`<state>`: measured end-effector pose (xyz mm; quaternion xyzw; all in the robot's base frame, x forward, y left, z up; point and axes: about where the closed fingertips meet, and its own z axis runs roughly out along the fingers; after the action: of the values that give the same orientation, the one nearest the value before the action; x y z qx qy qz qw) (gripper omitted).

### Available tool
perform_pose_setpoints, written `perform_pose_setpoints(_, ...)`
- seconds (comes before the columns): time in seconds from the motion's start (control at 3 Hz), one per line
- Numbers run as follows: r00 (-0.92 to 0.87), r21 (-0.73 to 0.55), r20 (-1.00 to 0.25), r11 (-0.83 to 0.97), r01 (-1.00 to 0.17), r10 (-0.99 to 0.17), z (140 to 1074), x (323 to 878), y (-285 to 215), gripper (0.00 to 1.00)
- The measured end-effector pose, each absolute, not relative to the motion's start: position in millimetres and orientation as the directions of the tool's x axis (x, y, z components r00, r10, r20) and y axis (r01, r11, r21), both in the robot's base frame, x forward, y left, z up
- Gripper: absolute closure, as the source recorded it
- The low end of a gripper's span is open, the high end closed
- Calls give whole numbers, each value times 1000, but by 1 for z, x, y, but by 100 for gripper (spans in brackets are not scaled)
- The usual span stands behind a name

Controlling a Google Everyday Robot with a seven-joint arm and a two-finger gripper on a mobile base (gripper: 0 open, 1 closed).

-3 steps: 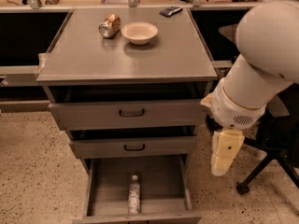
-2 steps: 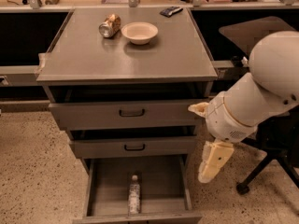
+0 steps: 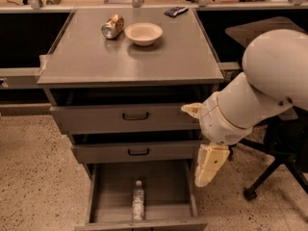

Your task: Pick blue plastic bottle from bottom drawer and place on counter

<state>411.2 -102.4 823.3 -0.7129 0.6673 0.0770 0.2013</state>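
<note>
The blue plastic bottle [image 3: 138, 202], clear with a white cap, lies lengthwise on the floor of the open bottom drawer [image 3: 161, 186], cap pointing to the back. The counter [image 3: 130, 61] is the grey top of the cabinet. My gripper [image 3: 208, 167] hangs down from the big white arm [image 3: 250, 100] at the drawer's right edge. It is above and to the right of the bottle and apart from it, with nothing in it.
A gold-brown can [image 3: 112, 26] lies on its side next to a white bowl [image 3: 143, 33] at the back of the counter, with a dark flat object [image 3: 173, 11] at the far right corner. Two upper drawers are partly pulled out. A black chair base [image 3: 269, 172] stands at right.
My arm and gripper have moved left and a little down, from beside the cabinet to the right edge of the open bottom drawer. The bottle has not moved.
</note>
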Motion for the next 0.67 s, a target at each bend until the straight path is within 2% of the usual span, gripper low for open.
perform_pose_setpoints(0.33,258,-260,-214,-200,-945,-942,806,415,-78,0)
perform_pose_setpoints(0.67,419,-422,-116,-337,-842,-901,797,451,-79,0)
